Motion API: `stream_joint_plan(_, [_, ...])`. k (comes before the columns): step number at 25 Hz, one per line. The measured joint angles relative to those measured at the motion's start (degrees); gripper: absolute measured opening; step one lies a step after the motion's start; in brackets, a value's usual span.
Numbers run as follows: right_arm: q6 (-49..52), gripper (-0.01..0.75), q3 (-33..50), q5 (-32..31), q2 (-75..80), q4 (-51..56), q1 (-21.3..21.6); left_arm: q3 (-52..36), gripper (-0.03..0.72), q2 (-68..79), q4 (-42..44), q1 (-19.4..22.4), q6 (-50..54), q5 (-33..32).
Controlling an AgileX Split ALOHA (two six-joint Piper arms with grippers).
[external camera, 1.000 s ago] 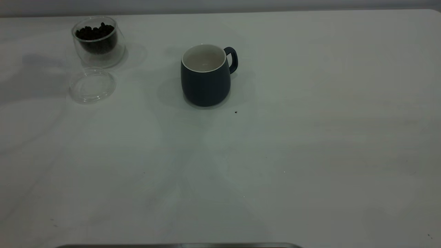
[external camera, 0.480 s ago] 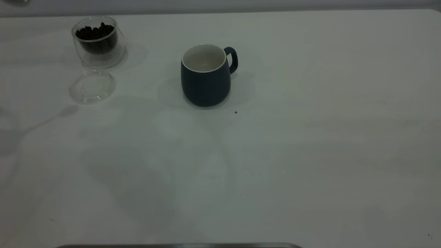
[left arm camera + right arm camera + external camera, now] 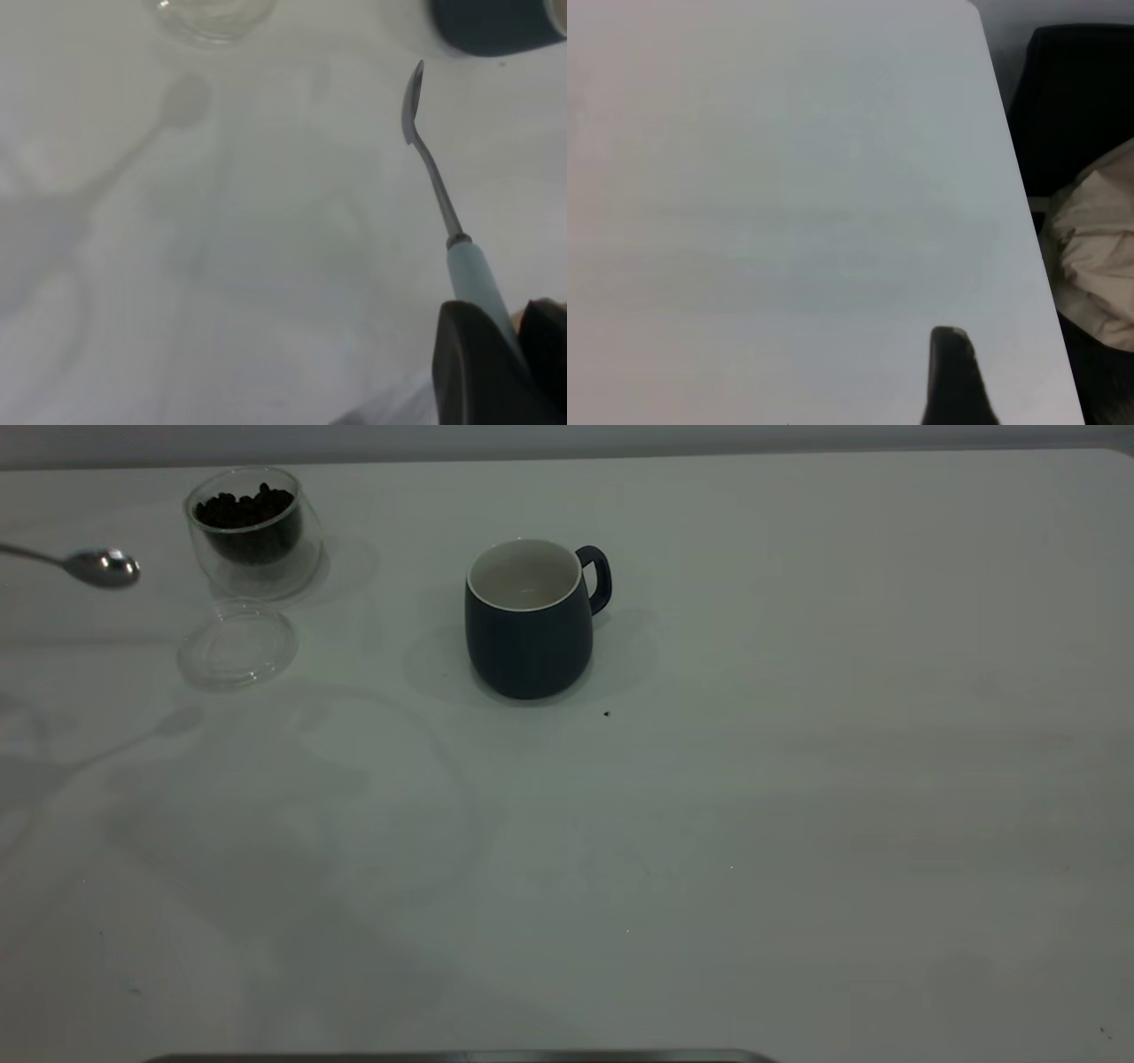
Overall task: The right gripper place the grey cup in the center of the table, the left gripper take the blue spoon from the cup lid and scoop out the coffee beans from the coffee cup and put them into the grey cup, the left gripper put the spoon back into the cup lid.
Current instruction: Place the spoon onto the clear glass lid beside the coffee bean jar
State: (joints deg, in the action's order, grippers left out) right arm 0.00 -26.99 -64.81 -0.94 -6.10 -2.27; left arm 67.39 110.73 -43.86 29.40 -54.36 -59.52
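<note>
No readable text, labels, brands, numbers or signs anywhere, none on the grey cup (image 3: 529,638), coffee cup (image 3: 254,531), cup lid (image 3: 236,645) or surface (image 3: 797,779)

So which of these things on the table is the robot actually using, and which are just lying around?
In use:
- blue spoon, held by the left gripper
- coffee cup with coffee beans
- grey cup
- cup lid
- right gripper, off near the table edge

Just lying about:
- dark speck beside the grey cup
- beige bundle off the table
</note>
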Motion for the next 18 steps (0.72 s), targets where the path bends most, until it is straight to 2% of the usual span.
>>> stream_joint_plan(7, [0.0,0.453,0.0,0.0,0.0,0.0,0.0,0.0,0.132,8.8,-6.9,0.0,-5.3,5.5])
stream_joint_plan(15, [0.0,0.453,0.0,0.0,0.0,0.0,0.0,0.0,0.132,18.6,-22.8,0.0,-15.2,8.2])
stream_joint_plan(18, [0.0,0.453,0.0,0.0,0.0,0.0,0.0,0.1,0.132,20.7,-26.2,0.0,-17.9,9.3])
